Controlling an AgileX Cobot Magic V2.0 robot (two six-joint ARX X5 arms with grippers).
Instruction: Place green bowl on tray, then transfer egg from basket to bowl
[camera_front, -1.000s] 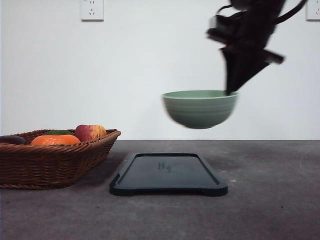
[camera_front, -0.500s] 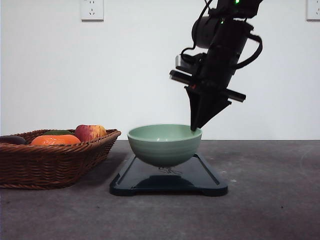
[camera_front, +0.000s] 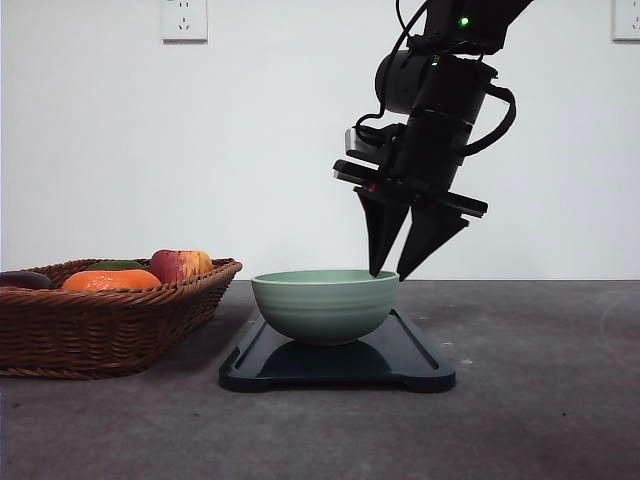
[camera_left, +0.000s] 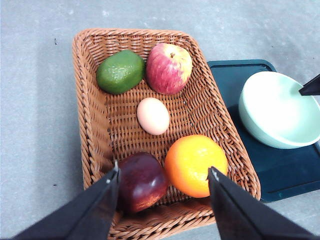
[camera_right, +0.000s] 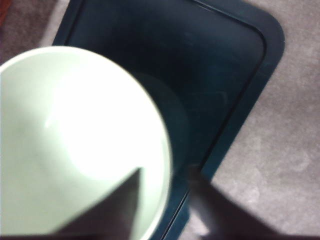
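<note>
The green bowl (camera_front: 325, 305) stands upright on the dark tray (camera_front: 420, 365), toward its left half. My right gripper (camera_front: 390, 274) is open, with one finger inside the bowl's right rim and one outside it. In the right wrist view the bowl (camera_right: 75, 145) lies over the tray (camera_right: 220, 75), and the rim runs between the spread fingers (camera_right: 125, 200). The egg (camera_left: 153, 115) lies in the middle of the wicker basket (camera_left: 87, 115). My left gripper (camera_left: 164, 170) hangs open short of the basket's near end, holding nothing. The bowl (camera_left: 277, 112) and tray (camera_left: 235, 80) sit beside the basket.
In the basket around the egg lie a green avocado (camera_left: 120, 71), a red-yellow apple (camera_left: 169, 68), an orange (camera_left: 196, 165) and a dark red fruit (camera_left: 142, 181). The basket (camera_front: 100, 320) stands left of the tray on the grey table. A white wall is behind.
The right arm carried the bowl down and leftward from mid-air onto the tray. Its fingers, shut on the rim before, have now spread apart.
</note>
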